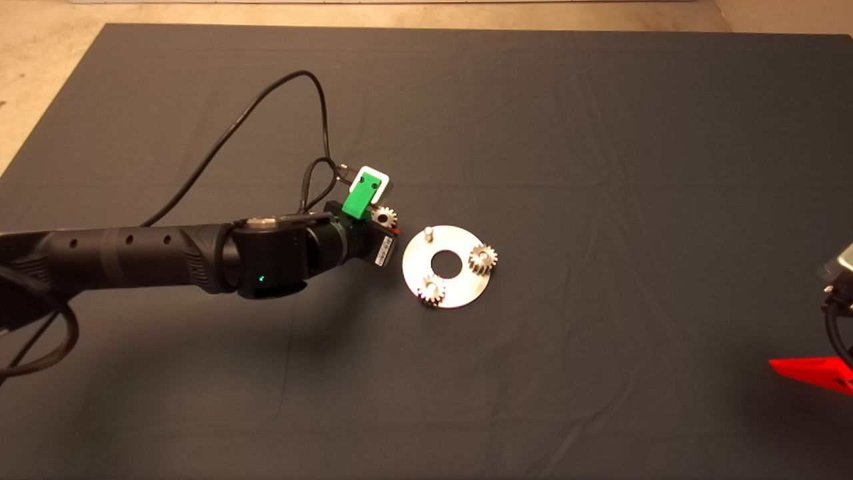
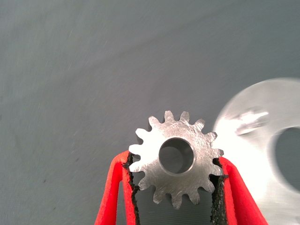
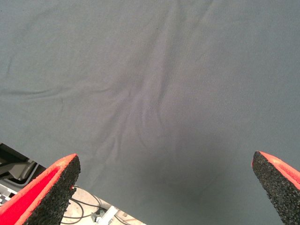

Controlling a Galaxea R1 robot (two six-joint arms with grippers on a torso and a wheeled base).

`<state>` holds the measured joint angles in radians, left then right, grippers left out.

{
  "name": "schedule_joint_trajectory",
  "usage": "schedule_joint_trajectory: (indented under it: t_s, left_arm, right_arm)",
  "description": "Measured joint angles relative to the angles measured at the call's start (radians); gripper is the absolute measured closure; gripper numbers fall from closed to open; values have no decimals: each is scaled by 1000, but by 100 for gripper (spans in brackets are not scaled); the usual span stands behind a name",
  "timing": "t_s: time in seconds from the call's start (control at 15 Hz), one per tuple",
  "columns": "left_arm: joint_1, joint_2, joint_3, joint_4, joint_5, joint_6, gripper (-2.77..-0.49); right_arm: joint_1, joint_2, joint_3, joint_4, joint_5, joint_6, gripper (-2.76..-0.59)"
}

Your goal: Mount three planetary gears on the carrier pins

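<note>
So 2 of 3 are done: 1 planetary gear (image 1: 484,258) and another (image 1: 430,291) already sit on their pins on the carrier disc (image 1: 460,293). The last bare pin (image 1: 428,233) is on the side farthest from me. My left gripper (image 2: 176,187) is clamped on gear number 3 (image 2: 176,157), held by its teeth just beside the disc above the mat (image 1: 533,133). Still need to drop it on. My right gripper (image 3: 164,187) is parked wide apart at the lower right edge.
</note>
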<state>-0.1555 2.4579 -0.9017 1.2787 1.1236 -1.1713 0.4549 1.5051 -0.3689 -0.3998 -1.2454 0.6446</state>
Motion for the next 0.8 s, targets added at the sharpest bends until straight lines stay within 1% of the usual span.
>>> schedule_joint_trajectory:
  t_s: [0.07, 0.27, 0.4, 0.53, 0.6, 0.73, 0.8]
  left_arm:
    - [-6, 3, 13, -3, 0, -3, -59]
    - [-16, 6, 16, -15, 3, -28, -59]
    - [-22, 27, 20, -14, 10, -46, -59]
    - [-22, 56, 23, -15, 9, -47, -59]
    - [-22, 68, 19, -15, 4, -46, -59]
    - [-22, 76, 10, -15, 2, -47, -59]
    - [-22, 74, 8, -15, 3, -47, -59]
  right_arm:
    - [0, 0, 0, 0, 0, 0, -273]
    - [0, 0, 6, 1, 0, 0, -273]
    - [0, 0, 6, 1, 1, 0, -273]
    - [0, -1, 7, 1, 4, 0, -273]
    - [0, -5, 9, 1, 3, 0, -273]
    - [11, -11, 12, 1, 2, 0, -273]
    - [11, -11, 13, 1, 4, 0, -273]
